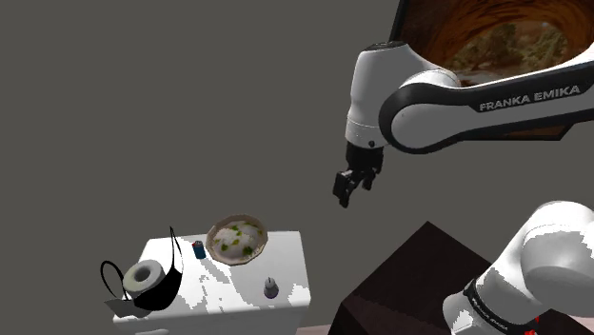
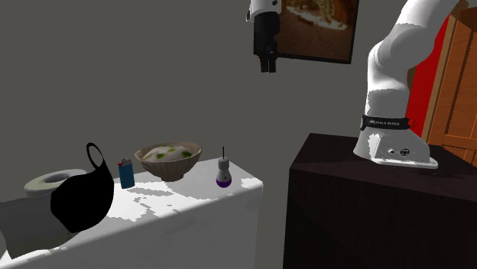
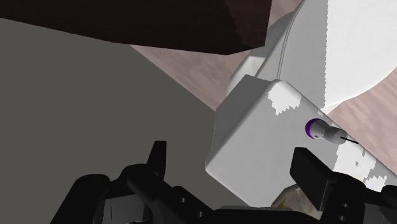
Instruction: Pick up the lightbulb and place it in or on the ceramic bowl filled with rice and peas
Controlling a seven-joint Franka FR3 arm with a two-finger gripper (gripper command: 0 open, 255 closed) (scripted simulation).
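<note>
Purple-ended lightbulb [image 1: 270, 287] stands upright on the white table [image 1: 286, 249], purple end down and a thin dark stem up. It sits near the table edge on the stand's side, with nothing touching it. In the wrist view the lightbulb [image 3: 321, 131] shows past the table's corner, beyond the right finger.

Bowl [image 1: 236, 240] with white rice and green bits is on the same table, apart from the bulb. It is to the bulb's left in the second exterior view [image 2: 168, 159]. A small blue lighter [image 2: 127, 173] stands upright just beside the bowl on the side away from the bulb. Further along are a toilet paper roll [image 1: 143, 276] and a black strapped thing [image 2: 82, 200] in front of it; can't tell what that is.

Gripper [image 1: 348, 186] hangs high in the air, well above table level and pointing down, off the table's side toward the stand. Fingers are spread with nothing between them; the wrist view shows the two tips [image 3: 158, 159] clearly apart.

Dark box stand [image 2: 359, 199] sits next to the table. A framed picture [image 2: 317, 23] hangs on the grey wall behind the arm, and a wooden door [image 2: 459, 84] shows at the second exterior view's right.
</note>
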